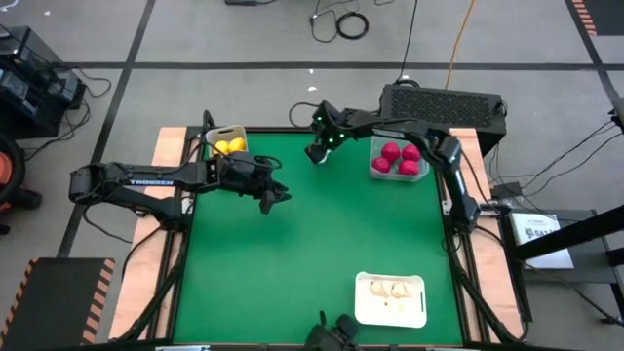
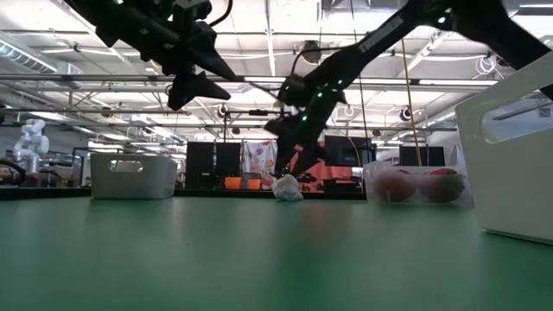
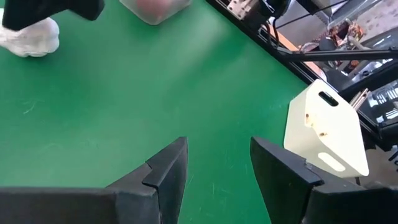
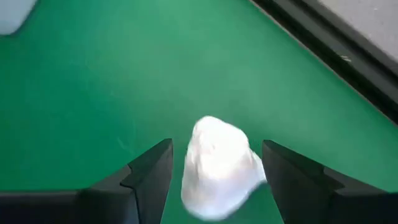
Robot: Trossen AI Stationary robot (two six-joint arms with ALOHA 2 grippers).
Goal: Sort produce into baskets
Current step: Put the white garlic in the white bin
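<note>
One white garlic bulb [image 4: 217, 168] rests on the green table [image 1: 292, 263] near the middle of the far edge. My right gripper [image 4: 217, 149] hangs open just over it, pointing steeply down, a finger on either side; in the low view there is still a gap between the fingers and the bulb [image 2: 287, 187]. My left gripper [image 1: 275, 198] is open and holds nothing, raised over the table's left half. Yellow lemons lie in the far-left bin [image 1: 227, 144], red fruits in the clear far-right bin [image 1: 398, 159], and garlic bulbs in the white container [image 1: 390, 297] at the near right.
The right arm [image 1: 429, 136] reaches across the far edge past the red-fruit bin. A black box [image 1: 444, 102] sits behind the table's far right corner. Bare green mat lies across the table's middle. The low-view camera mount [image 1: 331, 334] stands at the near edge.
</note>
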